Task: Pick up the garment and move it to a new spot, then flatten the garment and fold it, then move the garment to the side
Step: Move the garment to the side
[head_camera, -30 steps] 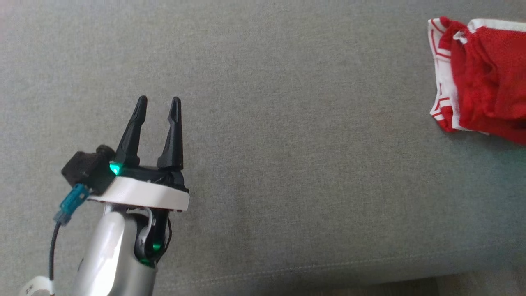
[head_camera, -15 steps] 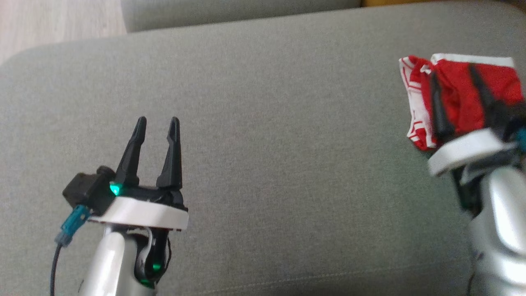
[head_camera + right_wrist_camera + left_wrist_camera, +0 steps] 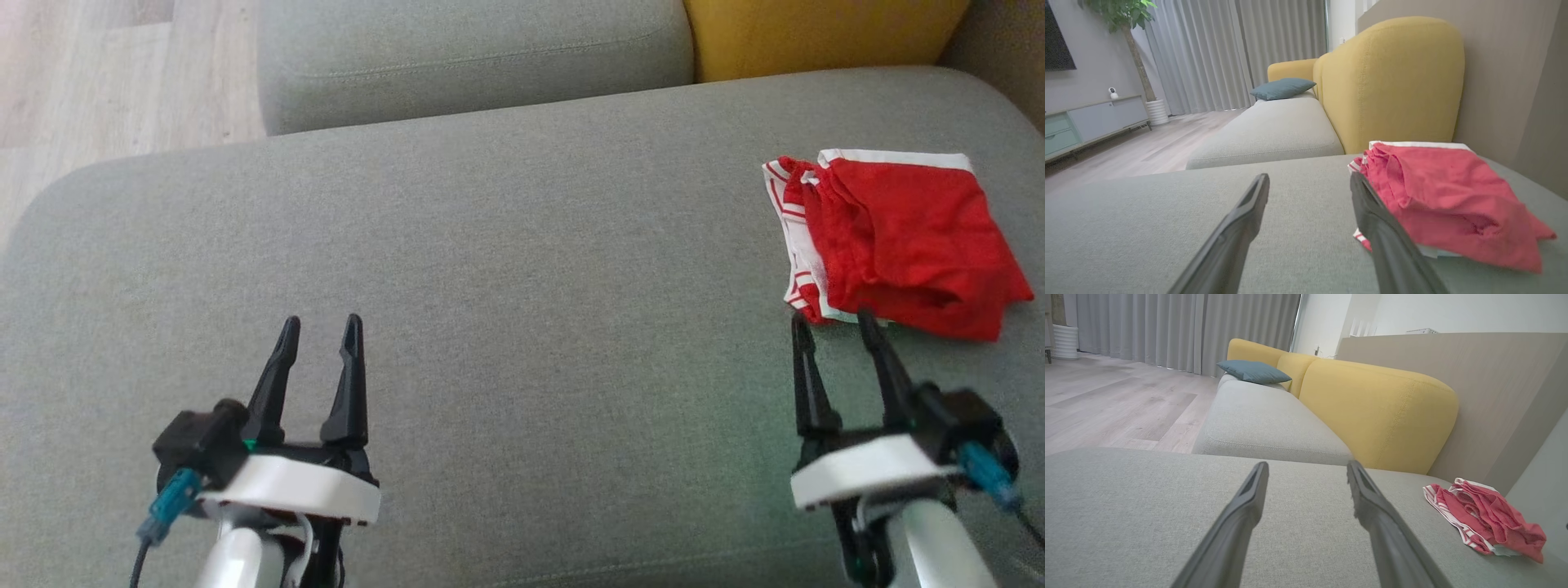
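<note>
Red garment [image 3: 906, 237] bunched, inner folds hidden, left tool [image 3: 321, 320] and right tool [image 3: 831, 318] spread wide, empty.

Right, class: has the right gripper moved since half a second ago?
Yes. Judged against the red garment, the right gripper has drawn back toward the robot: its fingers overlapped the cloth before; now the tips stop at its near edge.

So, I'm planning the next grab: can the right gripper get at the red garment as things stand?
Probably yes. The right gripper is open, its tips right by the near edge of the garment, and nothing lies between them on the grey cushion.
</note>
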Available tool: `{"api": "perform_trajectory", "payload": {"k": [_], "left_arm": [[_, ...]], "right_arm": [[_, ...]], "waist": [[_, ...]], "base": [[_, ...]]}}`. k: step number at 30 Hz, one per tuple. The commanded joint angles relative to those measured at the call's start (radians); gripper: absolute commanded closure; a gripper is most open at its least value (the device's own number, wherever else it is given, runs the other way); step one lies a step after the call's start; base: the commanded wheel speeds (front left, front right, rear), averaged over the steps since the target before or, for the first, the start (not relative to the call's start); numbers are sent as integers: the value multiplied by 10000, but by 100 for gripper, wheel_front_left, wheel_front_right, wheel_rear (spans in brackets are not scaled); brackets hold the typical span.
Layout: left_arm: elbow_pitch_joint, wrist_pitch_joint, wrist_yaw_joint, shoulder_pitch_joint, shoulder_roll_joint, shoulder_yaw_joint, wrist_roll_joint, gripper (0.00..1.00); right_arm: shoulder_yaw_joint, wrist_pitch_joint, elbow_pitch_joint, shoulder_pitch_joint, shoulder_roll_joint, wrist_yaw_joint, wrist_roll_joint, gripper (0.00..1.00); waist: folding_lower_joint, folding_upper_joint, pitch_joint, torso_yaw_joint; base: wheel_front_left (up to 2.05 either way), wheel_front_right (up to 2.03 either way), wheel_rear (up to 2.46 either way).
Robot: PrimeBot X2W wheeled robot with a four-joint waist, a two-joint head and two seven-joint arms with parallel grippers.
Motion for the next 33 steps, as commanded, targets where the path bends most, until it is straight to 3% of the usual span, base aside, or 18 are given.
{"api": "perform_trajectory", "payload": {"k": [1,26,33], "left_arm": [[-331,-59,39,-342,81,253,-19,0],[-629,-59,624,-149,81,299,100,0],[-717,-59,574,-1,81,416,160,0]], "right_arm": [[223,-118,-404,-265,46,65,102,0],[474,-234,-1173,548,52,65,452,0],[668,-234,-1235,436,52,65,494,0]], "waist": [[0,-1,-8,16],[0,-1,-58,165],[0,-1,-51,156]], "base": [[0,0,0],[0,0,0],[0,0,0]]}}
